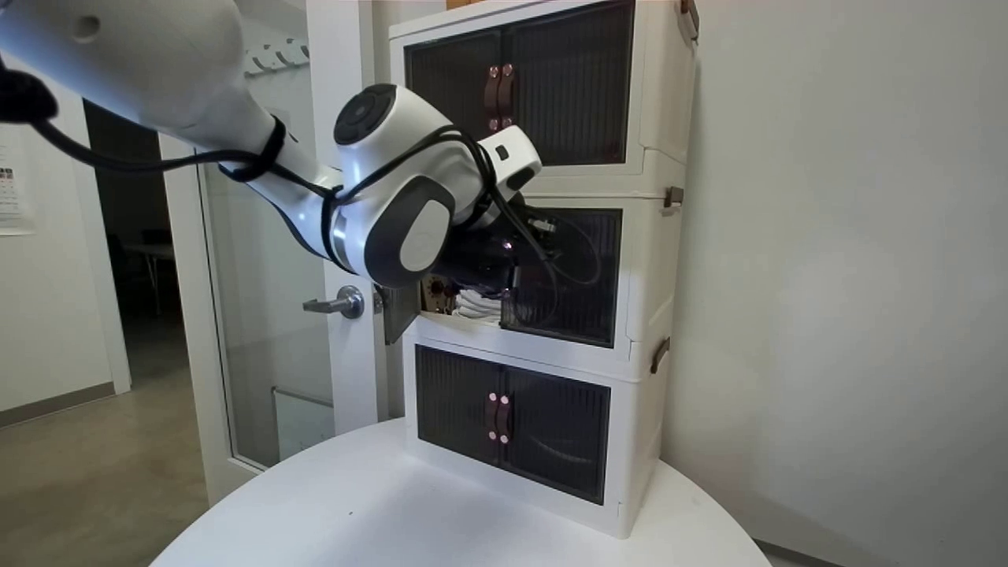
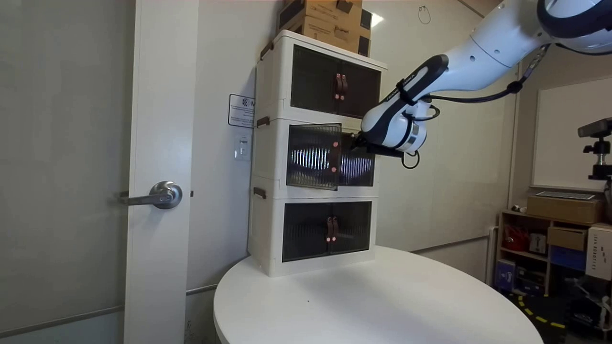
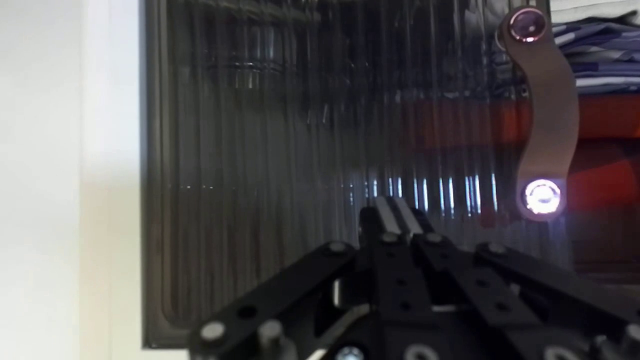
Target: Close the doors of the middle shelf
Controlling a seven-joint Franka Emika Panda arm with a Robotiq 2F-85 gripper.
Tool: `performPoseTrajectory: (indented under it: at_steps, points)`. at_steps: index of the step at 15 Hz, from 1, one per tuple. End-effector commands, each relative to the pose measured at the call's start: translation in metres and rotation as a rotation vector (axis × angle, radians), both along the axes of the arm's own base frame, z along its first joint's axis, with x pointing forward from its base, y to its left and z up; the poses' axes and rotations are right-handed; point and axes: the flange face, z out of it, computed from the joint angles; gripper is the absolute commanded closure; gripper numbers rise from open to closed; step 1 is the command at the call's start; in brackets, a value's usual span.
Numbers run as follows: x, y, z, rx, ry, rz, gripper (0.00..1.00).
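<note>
The middle shelf (image 1: 642, 276) is the central unit of a white stack with two dark ribbed doors. Its left door (image 2: 311, 157) stands swung outward; it shows edge-on in an exterior view (image 1: 402, 311). Its right door (image 1: 583, 276) looks flush or nearly flush with the frame. In the wrist view, this right door (image 3: 275, 150) fills the middle, with its brown strap handle (image 3: 550, 110) at the side. My gripper (image 3: 398, 215) is shut and empty, its fingertips close in front of this door; contact cannot be told. The gripper also shows in an exterior view (image 2: 355, 141).
The top shelf doors (image 2: 334, 81) and bottom shelf doors (image 1: 512, 425) are shut. Folded cloths (image 3: 600, 55) and a red item (image 3: 610, 117) lie inside the middle shelf. The stack stands on a round white table (image 1: 441, 504). A room door with a lever handle (image 1: 339, 303) is beside it.
</note>
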Motion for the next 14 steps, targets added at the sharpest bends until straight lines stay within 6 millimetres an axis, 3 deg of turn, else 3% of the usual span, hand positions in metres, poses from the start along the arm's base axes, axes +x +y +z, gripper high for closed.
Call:
performPoseTrajectory:
  at_steps: [1, 3, 4, 5, 8, 12, 14]
  points:
    - [0.009, 0.004, 0.006, 0.008, -0.021, -0.009, 1.0]
    - [0.004, 0.003, 0.013, 0.03, 0.034, 0.009, 1.0]
    - [-0.001, -0.003, 0.018, 0.035, 0.109, 0.024, 0.74]
    - [-0.004, -0.007, 0.02, 0.049, 0.162, 0.03, 0.73]
    - [-0.024, -0.032, 0.035, 0.051, 0.35, 0.033, 0.53]
    - [-0.051, -0.064, 0.072, -0.042, 0.592, 0.005, 0.23]
    - [-0.067, -0.06, 0.079, -0.06, 0.716, 0.06, 0.08]
